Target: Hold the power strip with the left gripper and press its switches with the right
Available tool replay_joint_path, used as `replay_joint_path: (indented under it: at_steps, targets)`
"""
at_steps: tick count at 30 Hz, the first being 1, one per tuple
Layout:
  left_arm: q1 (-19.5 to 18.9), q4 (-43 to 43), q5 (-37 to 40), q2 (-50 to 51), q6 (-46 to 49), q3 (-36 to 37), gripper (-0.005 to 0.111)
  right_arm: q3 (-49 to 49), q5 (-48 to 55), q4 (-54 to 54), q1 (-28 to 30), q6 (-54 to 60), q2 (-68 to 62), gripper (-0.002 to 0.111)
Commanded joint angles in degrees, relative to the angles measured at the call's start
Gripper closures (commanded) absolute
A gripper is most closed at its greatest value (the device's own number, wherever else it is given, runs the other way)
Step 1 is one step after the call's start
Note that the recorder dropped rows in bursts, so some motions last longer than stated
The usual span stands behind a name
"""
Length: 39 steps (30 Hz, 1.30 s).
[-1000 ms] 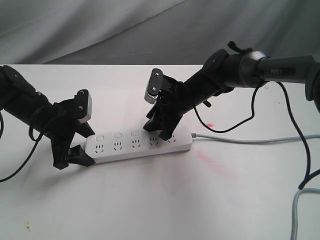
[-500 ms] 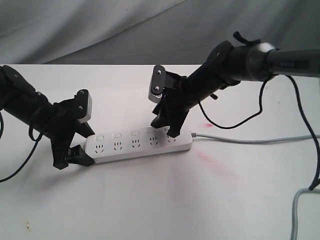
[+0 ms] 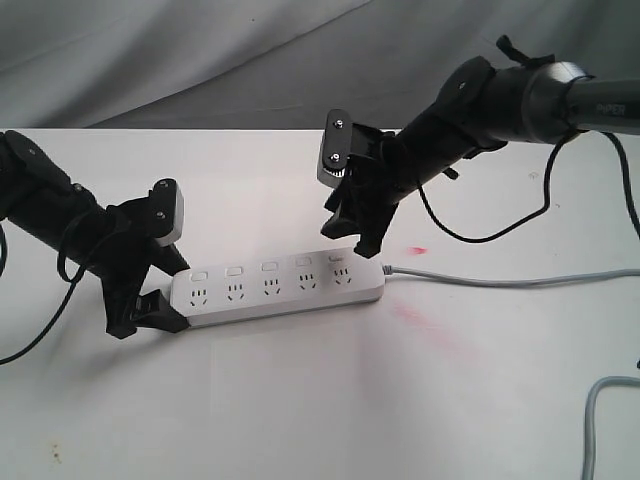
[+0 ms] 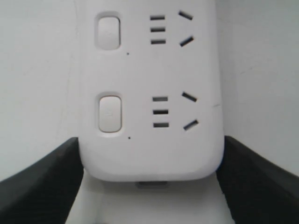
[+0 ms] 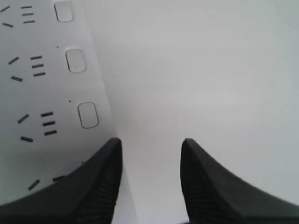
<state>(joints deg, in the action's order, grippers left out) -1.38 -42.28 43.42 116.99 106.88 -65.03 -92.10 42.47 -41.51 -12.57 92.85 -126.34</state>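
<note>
Power strip (image 3: pixel 278 290) clamped in left claw (image 4: pixel 149 179), right claw (image 5: pixel 150 149) apart in wrist view, near switches (image 3: pixel 268 267)

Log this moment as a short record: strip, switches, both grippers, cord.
power strip: flat on the white table
switches: five in a row, none being touched
left gripper: jaws clamped on the strip's end away from the cord
right gripper: open, empty, off the strip near its cord end
cord: grey, trailing off across the table
</note>
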Motion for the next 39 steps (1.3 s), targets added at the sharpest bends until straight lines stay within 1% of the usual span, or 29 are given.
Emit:
replay_joint_path:
  at_steps: [1, 25, 35, 39]
  targets:
    - [0.24, 0.33, 0.13, 0.36, -0.40, 0.02, 0.044, 0.32, 1.15, -0.17, 0.57, -0.36, -1.32, 0.070]
    - [0.24, 0.33, 0.13, 0.36, -0.40, 0.02, 0.044, 0.32, 0.20, 0.54, 0.78, -0.36, -3.84, 0.070]
    - [0.24, 0.33, 0.13, 0.36, -0.40, 0.02, 0.044, 0.32, 1.81, 1.11, 0.78, -0.36, -4.07, 0.070]
    - [0.24, 0.33, 0.13, 0.36, -0.40, 0.02, 0.044, 1.91, 1.20, 1.09, 0.78, 0.06, -4.07, 0.070]
